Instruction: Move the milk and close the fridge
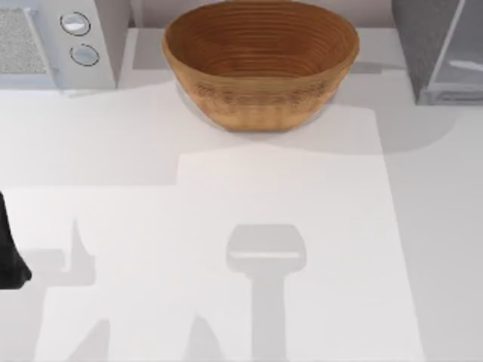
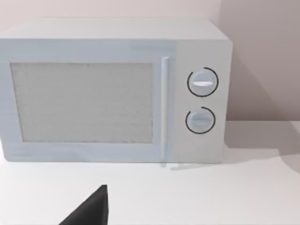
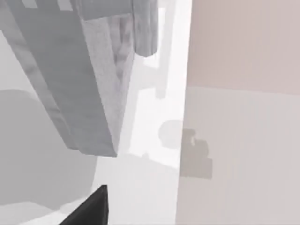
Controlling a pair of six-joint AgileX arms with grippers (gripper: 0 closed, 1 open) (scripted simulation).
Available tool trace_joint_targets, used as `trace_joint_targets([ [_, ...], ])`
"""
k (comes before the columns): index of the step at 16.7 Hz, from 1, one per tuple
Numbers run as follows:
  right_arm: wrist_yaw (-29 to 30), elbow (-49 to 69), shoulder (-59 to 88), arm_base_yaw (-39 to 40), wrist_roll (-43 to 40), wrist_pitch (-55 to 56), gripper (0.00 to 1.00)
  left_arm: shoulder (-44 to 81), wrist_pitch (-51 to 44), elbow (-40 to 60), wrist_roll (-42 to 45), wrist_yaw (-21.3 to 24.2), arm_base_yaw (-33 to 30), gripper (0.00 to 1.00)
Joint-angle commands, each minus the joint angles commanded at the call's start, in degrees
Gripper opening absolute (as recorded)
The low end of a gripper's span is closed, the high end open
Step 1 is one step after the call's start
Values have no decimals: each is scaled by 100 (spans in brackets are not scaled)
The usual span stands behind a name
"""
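A white table fills the top view, with its objects lined along the far edge. At the far left stands a white microwave with two round knobs, partly cut off by the picture's edge. In the far middle sits a large wicker basket, oval and open at the top, resting on the table with bare surface on either side of it. At the far right corner is the fridge, a dark-grey speckled box with a pale-framed, glass-like door, also cropped by the edge. The whole near half of the table is bare surface crossed by grey shadows. A dark part of the left arm shows at the left edge, about midway between near and far. The left wrist view faces the microwave squarely from a little way off, with open table in front of it and one dark fingertip of the left gripper visible; whether its jaws are released or clenched cannot be told. The right wrist view looks steeply along the fridge's grey wall by the pale back wall, with one dark fingertip; its jaw state cannot be told either. Where the milk is cannot be told.
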Motion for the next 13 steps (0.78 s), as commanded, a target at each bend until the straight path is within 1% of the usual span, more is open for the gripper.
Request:
trace_joint_targets([
  [6, 455, 33, 113, 2016, 3152, 2485, 100, 0, 0, 0, 0, 0, 0, 100],
  [9, 713, -91, 67, 2773, 4628, 3738, 100, 0, 0, 0, 0, 0, 0, 100],
  [11, 862, -192, 18, 3134, 5384, 4437, 100, 0, 0, 0, 0, 0, 0, 100],
  [13, 972, -282, -30, 3368, 5892, 4939, 100, 0, 0, 0, 0, 0, 0, 100],
])
